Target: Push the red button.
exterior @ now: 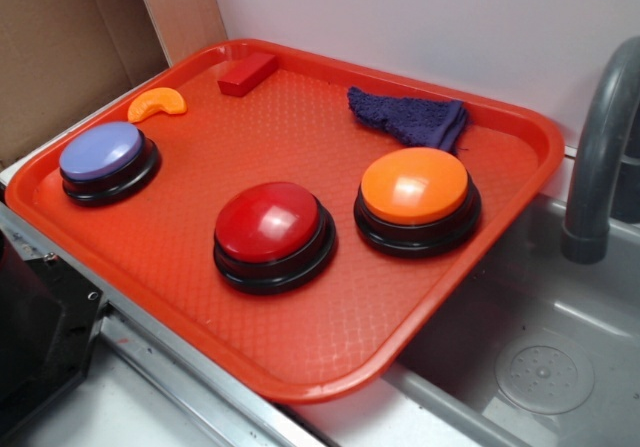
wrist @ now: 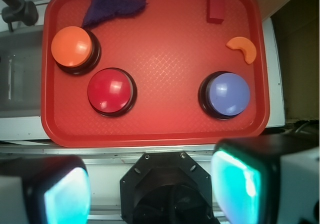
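Wide apart and empty, the gripper (wrist: pixel 150 184) shows only in the wrist view, where its two fingers (wrist: pixel 247 184) sit at the bottom corners of the picture, one at about 7 o'clock and one at about 5 o'clock, each with a pale teal pad facing inward; nothing lies between them and they touch nothing. They hang well above and short of the red tray (wrist: pixel 165 58), over the metal edge in front of it, with the black base mount visible between them. On the tray, the red button (wrist: pixel 111 90) stands left of centre in the wrist view, at roughly 8 o'clock from the tray's middle, upright on its black ring base, its glossy dome catching a highlight. Just beside it at its 10 o'clock is the orange button (wrist: pixel 73 47), close to it though their bases look apart. Well apart at the red button's 3 o'clock stands the blue-purple button (wrist: pixel 227 93). A dark purple cloth (wrist: pixel 111 7) lies crumpled at the tray's far edge, just beyond the orange button. A small red block (wrist: pixel 216 6) rests near the far right corner, and an orange slice-shaped piece (wrist: pixel 242 48) lies beyond the blue-purple button. Left of the tray sits a grey sink (wrist: pixel 20 83) with a dark faucet (wrist: pixel 17 8).
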